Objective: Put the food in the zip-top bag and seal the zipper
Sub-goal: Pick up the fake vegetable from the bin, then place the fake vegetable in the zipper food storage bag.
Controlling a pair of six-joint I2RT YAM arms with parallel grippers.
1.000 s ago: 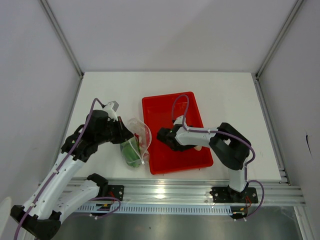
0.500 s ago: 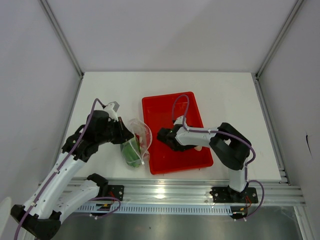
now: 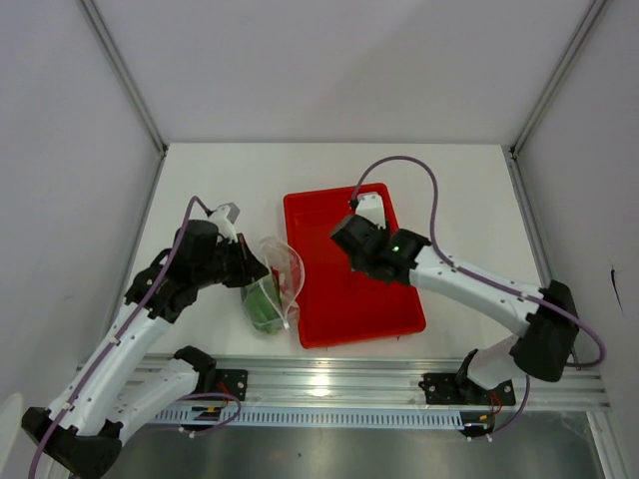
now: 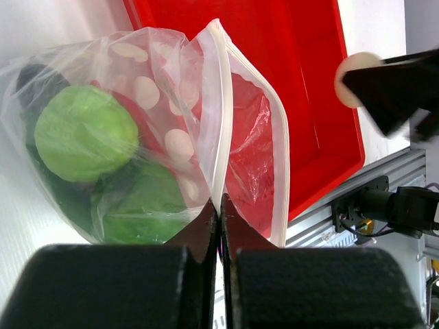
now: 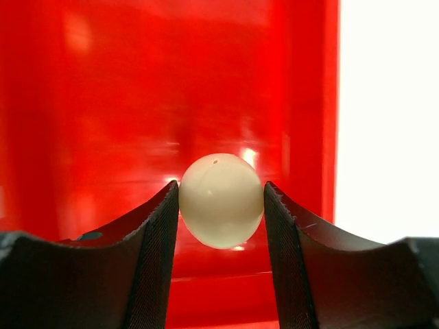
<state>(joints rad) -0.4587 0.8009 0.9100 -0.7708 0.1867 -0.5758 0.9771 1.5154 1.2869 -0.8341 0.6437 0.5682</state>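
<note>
Clear, thin plastic is what we see at the left: the zip-top bag (image 4: 158, 103) slumps on the table (image 3: 459, 190), just beside the red tray (image 3: 339, 309), with green food (image 4: 86, 133) already inside. The left gripper (image 4: 221, 209) has its jaws pressed together on the mouth edge, at the zipper (image 4: 218, 137), so one lip stands up and the mouth gapes toward the tray. We judge the film light, limp and slippery. It will fold wherever it is unsupported, so the stiffer closure strip is the place to hold it.

Further right, over the tray, the right gripper (image 5: 221, 195) is clamped on the white egg (image 5: 221, 202), one pad on each flank. The egg looks hard, smooth and round, and it could squirt out of a loose grip, so a hold across its widest part suits it.

Compared with a second ago, the right arm has unfolded and risen. Its gripper now sits nearer the tray's far end, where before it was low over the tray's middle. The left arm and the bag have not shifted.
</note>
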